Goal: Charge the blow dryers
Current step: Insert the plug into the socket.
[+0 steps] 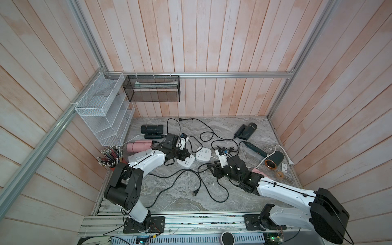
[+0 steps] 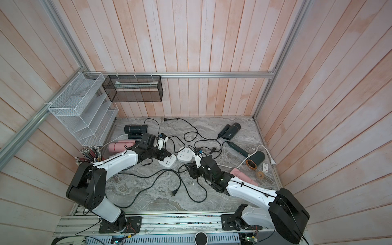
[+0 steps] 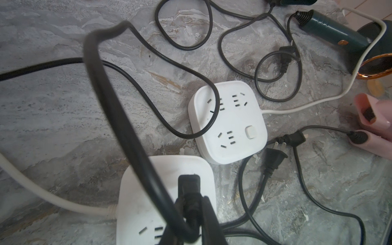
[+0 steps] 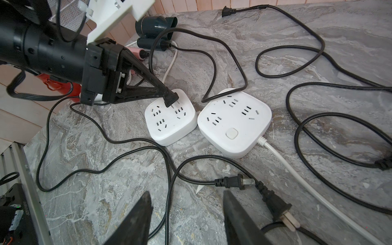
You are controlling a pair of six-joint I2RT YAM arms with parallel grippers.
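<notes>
Left gripper [image 4: 167, 95] is pinched tight on a black plug [image 4: 170, 100], and we see it holding that plug nose-down on the far edge of the left power strip [image 4: 169, 127]. Whether the prongs are in, we cannot tell. Right gripper [image 4: 187, 212] hangs low over the marble table [image 4: 106, 161], fingers [image 4: 137, 214] about half apart with nothing between them, and a loose plug [image 4: 230, 182] lies just ahead. The second power strip [image 4: 233, 127] sits just beside the first. The blow dryers lie around the edges. We have a black dryer [image 1: 151, 129] and a pink dryer [image 1: 137, 146] at far left by the left arm. A dark dryer [image 1: 247, 129] is at far right with a green dryer [image 1: 274, 158] near it, and another pink dryer [image 1: 260, 172] is peeking out beside the right arm.
</notes>
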